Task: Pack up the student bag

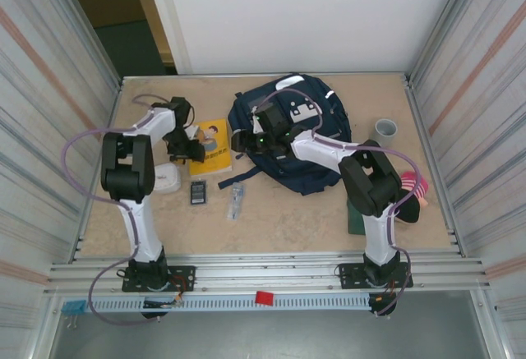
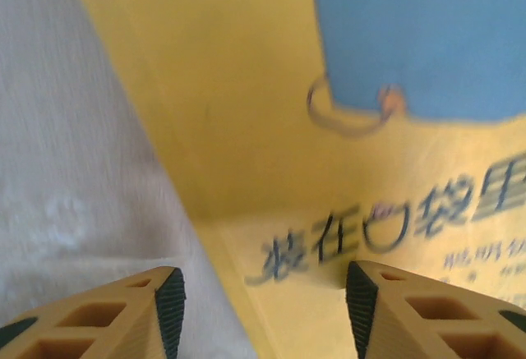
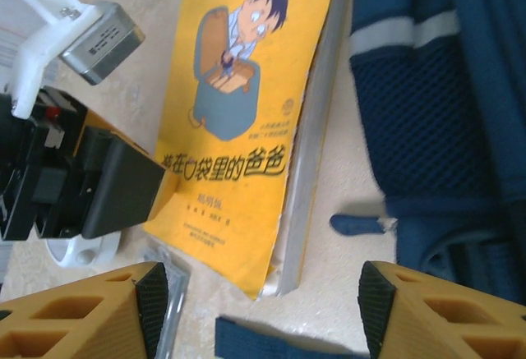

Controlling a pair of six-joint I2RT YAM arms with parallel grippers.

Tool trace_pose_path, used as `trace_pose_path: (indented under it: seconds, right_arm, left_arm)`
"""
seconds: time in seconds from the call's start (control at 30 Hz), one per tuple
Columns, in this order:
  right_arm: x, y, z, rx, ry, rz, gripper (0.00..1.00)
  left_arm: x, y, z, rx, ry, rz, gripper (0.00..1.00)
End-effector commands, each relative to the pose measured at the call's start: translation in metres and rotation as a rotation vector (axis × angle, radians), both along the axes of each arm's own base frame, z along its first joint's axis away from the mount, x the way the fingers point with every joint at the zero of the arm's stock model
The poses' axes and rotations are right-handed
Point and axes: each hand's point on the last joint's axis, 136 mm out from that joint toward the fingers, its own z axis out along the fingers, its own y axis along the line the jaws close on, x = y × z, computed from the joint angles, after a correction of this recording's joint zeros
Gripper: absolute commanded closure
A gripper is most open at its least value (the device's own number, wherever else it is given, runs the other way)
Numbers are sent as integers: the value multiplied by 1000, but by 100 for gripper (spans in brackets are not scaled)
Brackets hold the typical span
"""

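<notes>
The student bag point(image 1: 306, 133) is a navy backpack with white stripes, lying flat at the table's middle back; its mesh side point(image 3: 444, 104) shows in the right wrist view. A yellow picture book point(image 1: 212, 147) lies just left of it. My left gripper point(image 1: 187, 144) is open at the book's left edge, one finger over the table and one over the cover point(image 2: 345, 170). My right gripper point(image 1: 241, 142) hangs open and holds nothing, above the bare table between the book point(image 3: 238, 104) and the bag. A blue strap point(image 3: 279, 344) lies under it.
A white object point(image 1: 164, 180), a small black device point(image 1: 197, 192) and a clear plastic item point(image 1: 237, 203) lie in front of the book. At the right are a grey cup point(image 1: 385, 131), a dark green pencil case point(image 1: 357, 215) and a pink striped item point(image 1: 415, 186). Striped and white walls enclose the table.
</notes>
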Motion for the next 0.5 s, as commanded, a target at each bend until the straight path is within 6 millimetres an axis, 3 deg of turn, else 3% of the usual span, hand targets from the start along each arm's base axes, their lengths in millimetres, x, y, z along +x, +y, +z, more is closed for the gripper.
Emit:
trace_pose_path:
  seconds: [0.0, 0.23, 0.47]
  right_arm:
    - [-14, 11, -14, -65, 36, 18, 37]
    - [-10, 23, -33, -153, 25, 27, 42]
    - [-9, 36, -61, -172, 72, 50, 54]
  left_arm:
    - [7, -1, 25, -88, -112, 130, 41]
    - [15, -1, 48, -332, -248, 312, 40]
    - [20, -1, 37, -428, -224, 377, 43]
